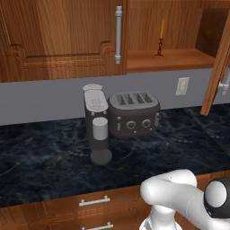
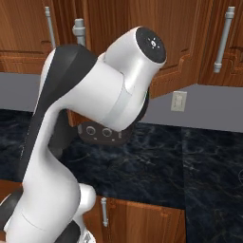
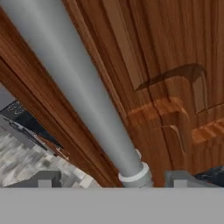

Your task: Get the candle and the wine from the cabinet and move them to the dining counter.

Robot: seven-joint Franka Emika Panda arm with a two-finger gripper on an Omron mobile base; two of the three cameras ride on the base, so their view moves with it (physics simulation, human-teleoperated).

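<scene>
Thin orange candle (image 1: pixel 161 37) stands upright on the shelf inside the open reddish-brown cabinet (image 1: pixel 63 40)

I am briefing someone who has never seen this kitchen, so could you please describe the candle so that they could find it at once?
Look at the reddish-brown wall cabinet above the black countertop with the toaster and coffee machine. To the right of its closed door, the cabinet stands open over a wooden shelf. The candle stands there alone: a thin orange taper in a small dark red holder.

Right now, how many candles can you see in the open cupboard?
1. The candle stands upright on the shelf of the open cabinet, above the toaster. More could hide behind the door.
</scene>
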